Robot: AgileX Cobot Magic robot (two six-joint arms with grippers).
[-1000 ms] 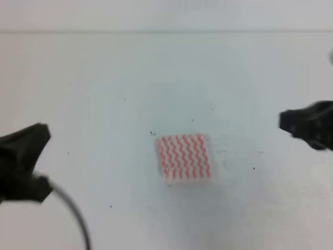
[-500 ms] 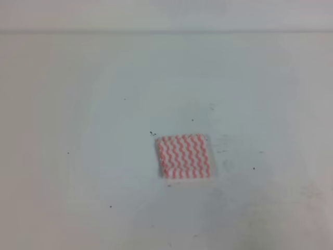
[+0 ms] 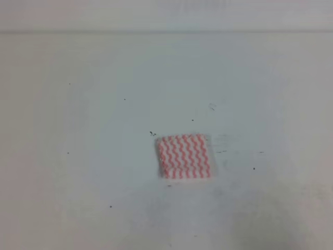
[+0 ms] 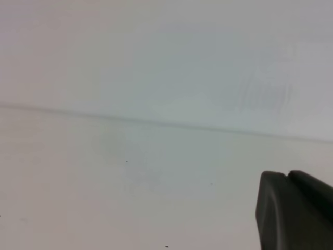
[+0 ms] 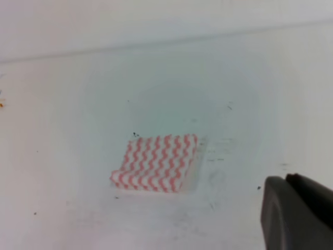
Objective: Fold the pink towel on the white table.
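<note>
The pink towel [image 3: 184, 157] lies flat on the white table [image 3: 78, 130] as a small, thick square with layered edges, just right of centre. Neither gripper shows in the exterior high view. In the right wrist view the towel [image 5: 156, 162] sits ahead and to the left, well clear of one dark finger [image 5: 296, 213] at the lower right corner. The left wrist view holds only bare table [image 4: 130, 198] and one dark finger [image 4: 291, 211] at the lower right. A single finger of each gripper shows, so neither opening can be judged.
The table's far edge [image 3: 166, 32] runs across the top of the exterior high view against a pale wall. Small dark specks [image 3: 152, 134] and faint scuffs [image 3: 221, 151] dot the surface around the towel.
One second ago both arms stood at the left and right edges of the exterior high view; both have since drawn out of it. The towel has not moved.
</note>
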